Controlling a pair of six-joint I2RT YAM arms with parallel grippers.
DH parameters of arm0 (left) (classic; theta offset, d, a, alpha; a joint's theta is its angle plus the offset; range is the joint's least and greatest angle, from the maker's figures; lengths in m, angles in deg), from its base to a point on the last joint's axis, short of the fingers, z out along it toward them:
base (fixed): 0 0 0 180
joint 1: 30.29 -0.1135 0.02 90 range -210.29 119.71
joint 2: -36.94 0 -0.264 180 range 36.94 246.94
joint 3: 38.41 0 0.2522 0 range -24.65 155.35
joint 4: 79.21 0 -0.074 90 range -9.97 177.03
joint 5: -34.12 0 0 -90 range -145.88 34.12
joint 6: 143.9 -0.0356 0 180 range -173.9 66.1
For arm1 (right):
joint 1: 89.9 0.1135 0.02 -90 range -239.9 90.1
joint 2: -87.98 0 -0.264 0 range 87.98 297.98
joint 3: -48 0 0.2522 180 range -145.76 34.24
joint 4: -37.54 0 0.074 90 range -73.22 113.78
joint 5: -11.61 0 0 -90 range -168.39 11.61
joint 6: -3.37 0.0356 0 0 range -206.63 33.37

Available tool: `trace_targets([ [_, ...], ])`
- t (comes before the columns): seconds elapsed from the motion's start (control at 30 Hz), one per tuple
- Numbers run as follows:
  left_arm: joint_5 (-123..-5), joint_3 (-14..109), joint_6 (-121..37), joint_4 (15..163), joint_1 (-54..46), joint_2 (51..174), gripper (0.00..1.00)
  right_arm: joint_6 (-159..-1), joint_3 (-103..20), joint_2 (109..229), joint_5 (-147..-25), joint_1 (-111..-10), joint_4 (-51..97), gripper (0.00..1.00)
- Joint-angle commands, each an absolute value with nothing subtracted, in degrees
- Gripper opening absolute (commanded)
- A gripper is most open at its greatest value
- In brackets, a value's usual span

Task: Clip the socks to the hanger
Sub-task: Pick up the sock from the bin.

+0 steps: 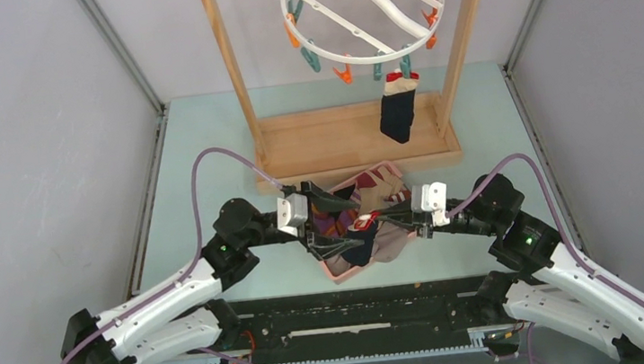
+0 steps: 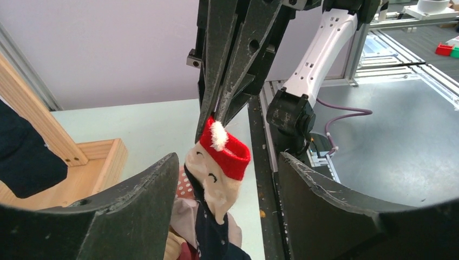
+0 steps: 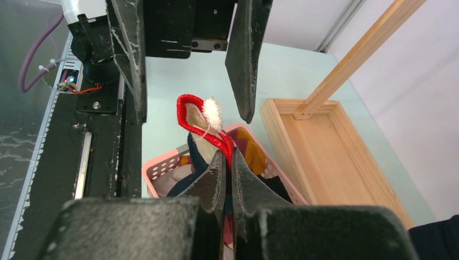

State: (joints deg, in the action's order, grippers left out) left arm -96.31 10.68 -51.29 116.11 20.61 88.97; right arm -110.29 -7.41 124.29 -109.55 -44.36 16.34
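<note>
Over the pink basket, at 6 o'clock from the hanger, the right gripper pinches a red-cuffed sock; the left gripper has its fingers spread around it. The pickup looks done. Next comes closing the left gripper on the sock's cuff.

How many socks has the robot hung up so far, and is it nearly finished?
Just started. Done: one navy sock with red-cream cuff hangs clipped to the white plastic ring hanger. In hand: the right gripper pinches a red-cuffed cream sock above the pink plastic basket, the left gripper open around it. Left: clipping it, plus the other socks in the basket.
</note>
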Motion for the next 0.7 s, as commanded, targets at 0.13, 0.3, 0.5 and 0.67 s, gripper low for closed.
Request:
trace_targets([
  [0.13, -93.5, 10.5, -51.0, 118.2, 20.9, 91.1, 0.65, -107.9, -9.0, 124.3, -110.9, -44.9, 18.5, 0.06],
  [0.3, -93.4, 9.9, -49.3, 120.2, 20.9, 91.2, 0.52, -107.9, -9.0, 124.3, -110.8, -45.2, 18.2, 0.06],
  [0.5, -92.4, 9.1, -48.4, 120.4, 20.9, 90.3, 0.16, -107.5, -9.0, 124.3, -111.0, -45.9, 18.4, 0.06],
  [0.67, -89.4, 8.2, -47.6, 120.3, 20.9, 89.3, 0.0, -106.0, -9.0, 124.1, -110.2, -46.8, 18.5, 0.16],
])
